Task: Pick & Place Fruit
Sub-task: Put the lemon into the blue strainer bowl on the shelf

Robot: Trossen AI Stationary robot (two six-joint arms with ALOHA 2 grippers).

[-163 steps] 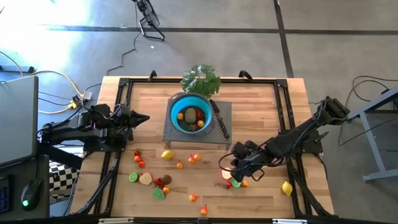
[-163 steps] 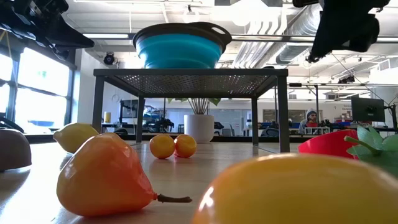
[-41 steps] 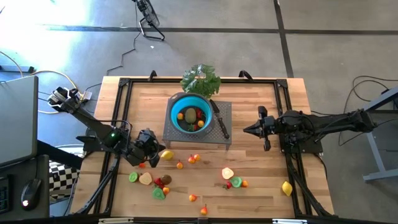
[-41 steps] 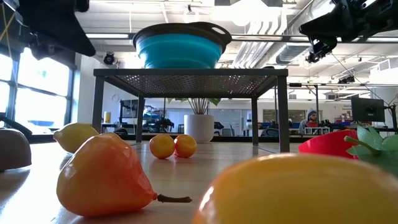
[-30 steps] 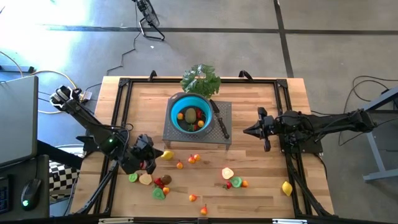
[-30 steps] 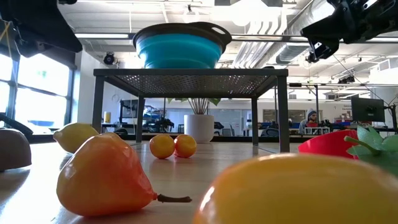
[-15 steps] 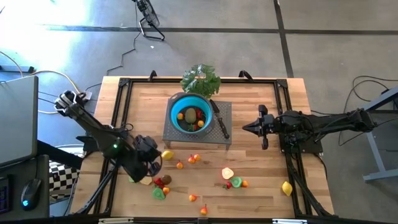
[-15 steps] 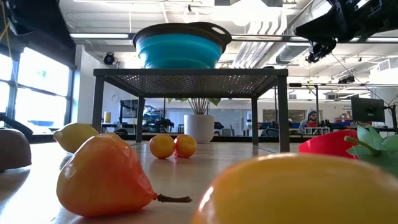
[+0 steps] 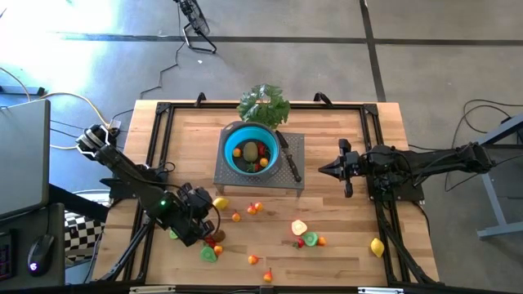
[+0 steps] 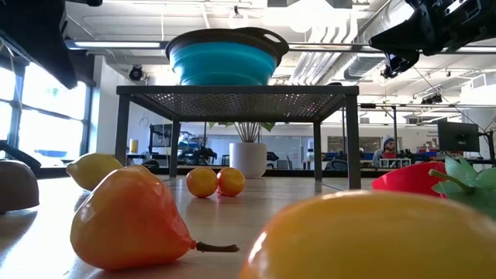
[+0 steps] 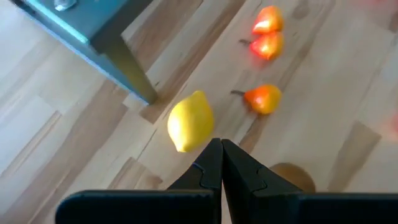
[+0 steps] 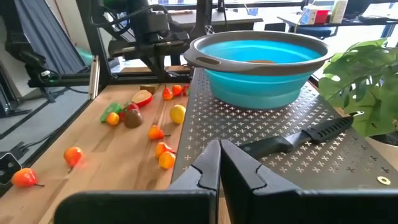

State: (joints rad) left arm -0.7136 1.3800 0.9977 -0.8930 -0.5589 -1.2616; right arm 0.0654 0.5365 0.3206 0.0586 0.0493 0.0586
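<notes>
Small toy fruits lie scattered on the near half of the table: a yellow lemon (image 9: 219, 203), an orange pear (image 9: 236, 216), two red-orange pieces (image 9: 254, 208), a cream slice (image 9: 299, 228) and a second lemon (image 9: 377, 246). More fruit sits in the blue bowl (image 9: 251, 149) on the grey rack. My left gripper (image 9: 207, 220) is shut and hovers over the left fruit cluster; its wrist view shows the lemon (image 11: 189, 121) and pear (image 11: 264, 98) just beyond the fingertips (image 11: 211, 149). My right gripper (image 9: 323, 170) is shut and waits in the air right of the rack.
The bowl stands on a perforated rack (image 9: 294, 175) on legs, with a black-handled knife (image 9: 288, 161) beside it and a leafy green bunch (image 9: 264, 104) behind. A rack leg (image 11: 134, 74) stands close to the lemon. Dark frame rails run along the table's left and right sides.
My left arm has swung toward the near edge and a little rightward, carrying its gripper from beside the left rail to over the left fruit cluster. No fruit has moved.
</notes>
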